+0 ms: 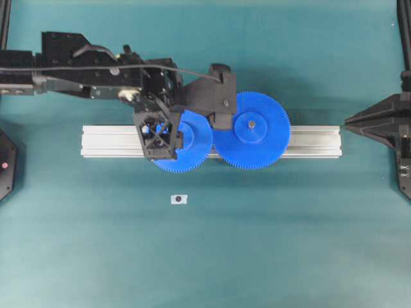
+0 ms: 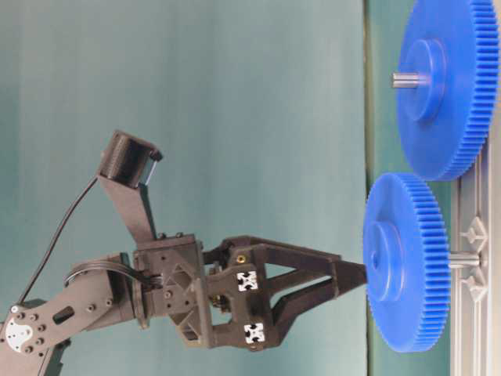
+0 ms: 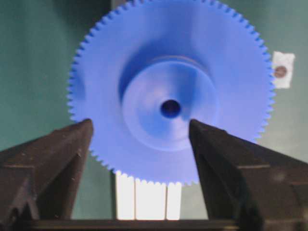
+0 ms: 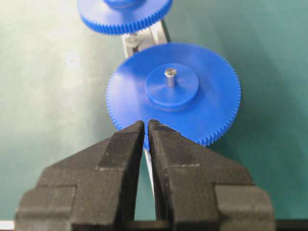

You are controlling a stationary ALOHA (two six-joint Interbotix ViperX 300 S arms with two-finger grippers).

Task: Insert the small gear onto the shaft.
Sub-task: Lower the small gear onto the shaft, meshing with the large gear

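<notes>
Robotics lab, teal mat (image 1: pixel 289 244), aluminium rail (image 1: pixel 314 141)

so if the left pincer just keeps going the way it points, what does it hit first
Most likely the small gear: the left pincer points at its hub, open fingers either side. Contact can't be judged here.

Even, soft light overhead, only faint shadows on the teal table (image 1: pixel 289 244). The aluminium rail (image 3: pixel 148 198) blows out white at six o'clock in the left wrist view, where the small gear (image 3: pixel 171 91) is soft and the fingers (image 3: pixel 45 163) blurred.
</notes>
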